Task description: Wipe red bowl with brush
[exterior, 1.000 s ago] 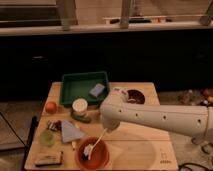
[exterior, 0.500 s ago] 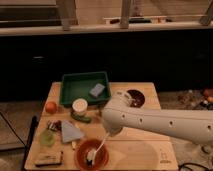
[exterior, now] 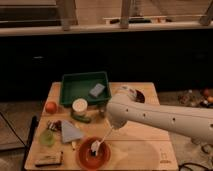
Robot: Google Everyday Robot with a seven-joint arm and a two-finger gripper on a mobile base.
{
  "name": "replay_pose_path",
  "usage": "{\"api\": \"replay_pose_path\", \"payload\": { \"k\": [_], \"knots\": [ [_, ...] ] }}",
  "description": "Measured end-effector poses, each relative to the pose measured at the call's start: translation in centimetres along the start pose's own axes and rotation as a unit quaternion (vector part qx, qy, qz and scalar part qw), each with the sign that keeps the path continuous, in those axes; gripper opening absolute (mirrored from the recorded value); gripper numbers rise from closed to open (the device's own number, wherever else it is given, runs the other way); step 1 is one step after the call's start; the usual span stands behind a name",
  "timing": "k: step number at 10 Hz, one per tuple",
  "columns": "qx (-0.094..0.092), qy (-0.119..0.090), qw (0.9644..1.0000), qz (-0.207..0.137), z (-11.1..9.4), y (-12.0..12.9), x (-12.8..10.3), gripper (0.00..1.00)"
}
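Observation:
The red bowl point(exterior: 93, 154) sits near the front edge of the wooden table, left of centre. The brush point(exterior: 103, 138) slants down into it: its white handle runs from the end of my arm to a head resting inside the bowl. My gripper point(exterior: 113, 126) hangs just above and right of the bowl, at the tip of the white arm that reaches in from the right. It is shut on the top of the brush handle, and the arm's bulk mostly covers the fingers.
A green tray point(exterior: 75, 85) holding a grey sponge point(exterior: 97, 90) stands at the back. A white cup point(exterior: 79, 105), an orange point(exterior: 51, 106), a grey cloth point(exterior: 70, 132), a green cup point(exterior: 47, 138) and a wooden block point(exterior: 48, 159) lie to the left. My arm partly hides a dark maroon bowl point(exterior: 140, 96).
My arm has shifted a little right and up, and the brush head has slid slightly to the right inside the red bowl.

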Motion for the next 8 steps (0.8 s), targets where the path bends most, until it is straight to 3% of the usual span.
{"api": "replay_pose_path", "payload": {
  "k": [2, 5, 7, 8],
  "knots": [
    [-0.003, -0.009, 0.9999, -0.012, 1.1, -0.8, -1.0, 0.03],
    [-0.009, -0.034, 0.9984, -0.044, 1.8, 0.4, -3.3, 0.03],
    [-0.010, -0.031, 0.9980, -0.055, 1.0, 1.5, -3.8, 0.03],
    [-0.009, -0.017, 0.9986, -0.048, 0.5, 1.9, -3.0, 0.03]
  ]
}}
